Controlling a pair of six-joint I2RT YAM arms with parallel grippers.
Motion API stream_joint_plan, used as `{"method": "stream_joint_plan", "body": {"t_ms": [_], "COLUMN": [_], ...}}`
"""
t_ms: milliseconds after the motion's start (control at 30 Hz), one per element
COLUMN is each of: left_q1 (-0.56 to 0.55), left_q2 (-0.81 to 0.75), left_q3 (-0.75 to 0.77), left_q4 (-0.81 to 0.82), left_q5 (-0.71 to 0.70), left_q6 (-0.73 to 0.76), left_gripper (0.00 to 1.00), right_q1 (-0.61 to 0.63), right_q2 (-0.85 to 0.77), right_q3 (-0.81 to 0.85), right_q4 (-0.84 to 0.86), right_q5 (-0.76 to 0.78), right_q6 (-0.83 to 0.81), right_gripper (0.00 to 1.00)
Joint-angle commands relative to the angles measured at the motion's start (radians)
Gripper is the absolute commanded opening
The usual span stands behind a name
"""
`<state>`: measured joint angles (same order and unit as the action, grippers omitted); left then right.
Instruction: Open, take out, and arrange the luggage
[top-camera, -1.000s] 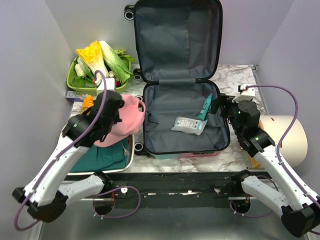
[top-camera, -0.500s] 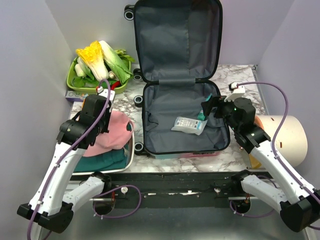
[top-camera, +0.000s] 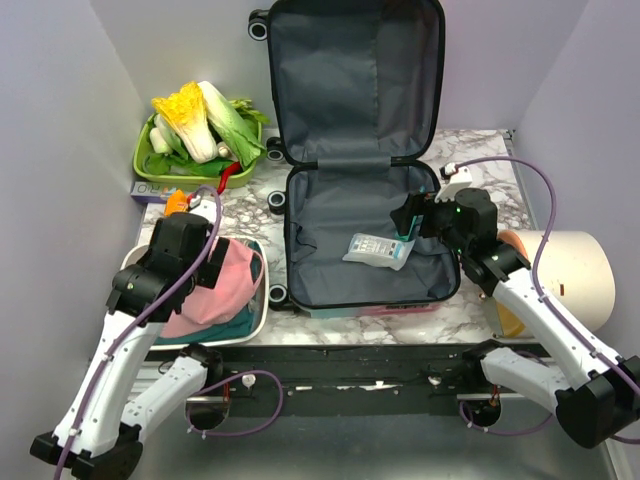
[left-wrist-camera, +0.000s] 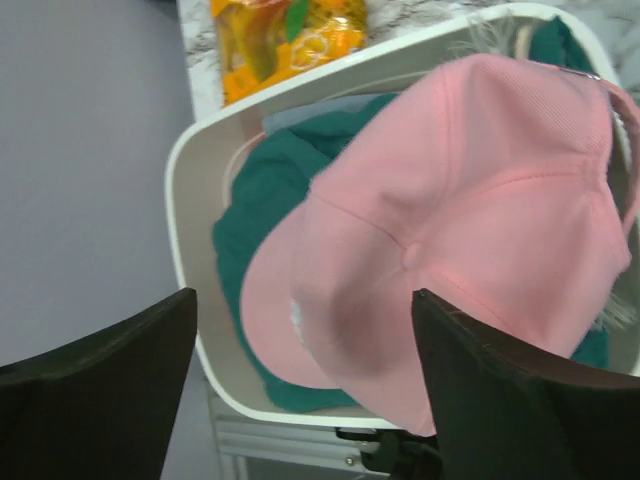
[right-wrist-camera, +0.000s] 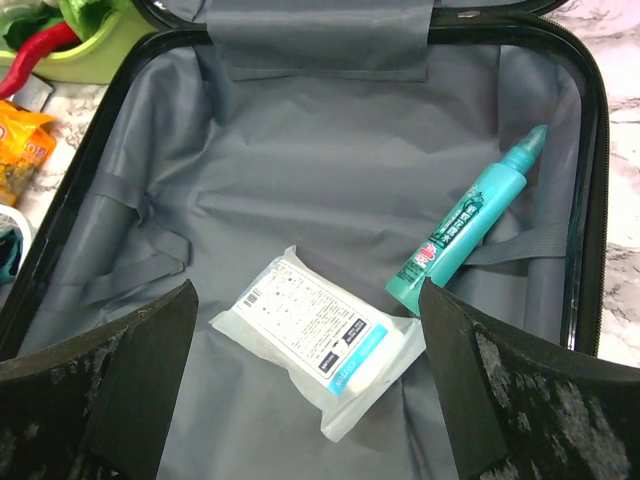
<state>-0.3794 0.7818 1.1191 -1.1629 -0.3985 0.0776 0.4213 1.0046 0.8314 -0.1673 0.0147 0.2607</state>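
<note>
Over the basin (left-wrist-camera: 190, 250), left gripper (left-wrist-camera: 303, 310) has released the cap (left-wrist-camera: 470, 220) (jaws apart); right gripper (right-wrist-camera: 307, 295) gapes above luggage (right-wrist-camera: 300, 170).

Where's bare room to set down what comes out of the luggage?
Best: bare marble table rear right, between the luggage and the side wall, behind the cream cylinder. A narrow strip runs along the luggage's near edge. Left is crowded: white basin filled by the pink cap, green vegetable basket, snack packet.
</note>
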Motion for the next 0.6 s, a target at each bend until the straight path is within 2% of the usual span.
{"method": "stream_joint_plan", "body": {"t_ms": [0, 100, 200, 233, 267, 300, 367, 400, 467, 533, 567], "left_q1": [0.005, 0.005, 0.007, 0.005, 0.005, 0.005, 0.004, 0.005, 0.004, 0.002, 0.004], "left_q2": [0.069, 0.175, 0.293, 0.313, 0.335, 0.336, 0.28, 0.251, 0.165, 0.133, 0.125], "left_q3": [0.077, 0.207, 0.345, 0.366, 0.373, 0.381, 0.345, 0.282, 0.199, 0.133, 0.131], "left_q4": [0.035, 0.013, -0.064, -0.081, -0.107, -0.121, -0.077, -0.029, 0.123, 0.149, 0.094], "left_q5": [-0.191, -0.178, -0.198, -0.169, -0.131, -0.097, -0.041, 0.004, 0.193, 0.225, 0.21], "left_q6": [-0.074, -0.165, -0.384, -0.447, -0.579, -0.625, -0.758, -0.769, -0.772, -0.812, -0.832], "left_gripper": [0.99, 0.99, 0.99, 0.99, 0.99, 0.99, 0.99, 0.99, 0.99, 0.99, 0.99], "right_q1": [-0.003, 0.025, 0.072, 0.079, 0.082, 0.085, 0.088, 0.105, 0.129, 0.184, 0.209], "right_q2": [0.006, 0.009, 0.025, 0.031, 0.041, 0.046, 0.051, 0.058, 0.077, 0.118, 0.132], "right_q3": [0.032, 0.043, 0.061, 0.066, 0.067, 0.069, 0.069, 0.069, 0.089, 0.118, 0.129], "right_q4": [-0.023, -0.012, -0.012, -0.012, -0.015, -0.02, -0.02, -0.012, 0.005, 0.002, 0.021], "right_q5": [-0.044, -0.108, -0.111, -0.111, -0.114, -0.12, -0.127, -0.145, -0.194, -0.286, -0.304], "right_q6": [-0.02, -0.066, -0.098, -0.101, -0.103, -0.104, -0.113, -0.121, -0.138, -0.133, -0.115], "right_gripper": [1.0, 1.0, 1.0, 1.0, 1.0, 1.0, 1.0, 1.0, 1.0, 1.0, 1.0]}}
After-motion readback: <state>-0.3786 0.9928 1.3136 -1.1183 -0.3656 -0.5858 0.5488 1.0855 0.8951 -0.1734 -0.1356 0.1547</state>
